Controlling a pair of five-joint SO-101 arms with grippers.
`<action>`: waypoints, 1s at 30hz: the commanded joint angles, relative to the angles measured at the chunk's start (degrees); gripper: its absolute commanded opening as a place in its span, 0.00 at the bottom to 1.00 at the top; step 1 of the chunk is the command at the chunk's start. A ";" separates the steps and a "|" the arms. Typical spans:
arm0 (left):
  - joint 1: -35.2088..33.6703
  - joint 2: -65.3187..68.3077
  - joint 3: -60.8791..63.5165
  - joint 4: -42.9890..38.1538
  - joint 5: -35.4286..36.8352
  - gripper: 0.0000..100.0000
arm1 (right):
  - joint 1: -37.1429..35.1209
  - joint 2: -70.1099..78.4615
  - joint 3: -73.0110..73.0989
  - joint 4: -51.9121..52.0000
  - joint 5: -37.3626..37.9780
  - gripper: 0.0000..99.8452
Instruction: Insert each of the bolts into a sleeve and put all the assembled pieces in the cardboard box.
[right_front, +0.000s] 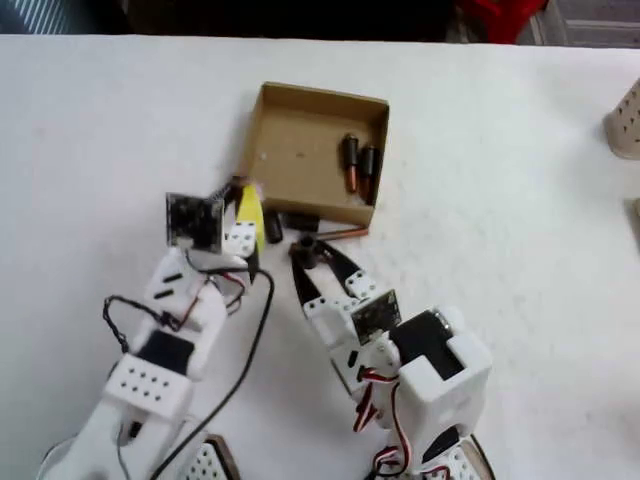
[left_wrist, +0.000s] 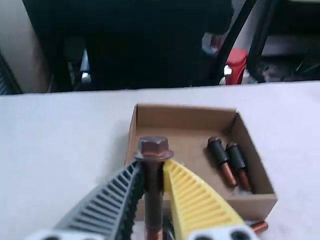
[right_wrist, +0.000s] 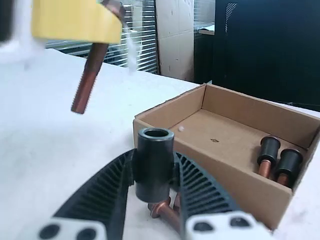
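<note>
As far as shown, done: two assembled pieces (right_front: 360, 162) lying in cardboard box (right_front: 320, 95).
Left gripper (left_wrist: 151, 166): clamped on bolt (left_wrist: 153, 186), head up, near box.
Right gripper (right_wrist: 153, 172): clamped on sleeve (right_wrist: 154, 159), opening up, apart from bolt.
Remaining, probably: inserting, boxing; then spare bolt (right_front: 343, 233) and, it seems, spare sleeve (right_front: 298, 220) just beside box.

The left gripper (left_wrist: 151, 166) is ribbed, one side yellow, the other grey (an odd pair), and its bolt (left_wrist: 153, 185) is coppery brown. The right gripper (right_wrist: 154, 156) is ribbed black, its sleeve (right_wrist: 154, 162) plain black. The cardboard box (right_front: 300, 150) is tan, the table (right_front: 500, 200) white.
</note>
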 joint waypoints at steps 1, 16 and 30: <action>3.38 -11.74 2.73 -4.75 0.00 0.02 | 0.66 -2.07 0.26 0.13 -0.79 0.02; 17.27 -40.84 14.68 0.18 -0.18 0.02 | 0.57 -2.07 0.26 0.04 -0.79 0.02; 18.51 -40.84 14.42 -1.23 -0.09 0.02 | 0.13 -2.07 0.26 -0.22 -0.79 0.02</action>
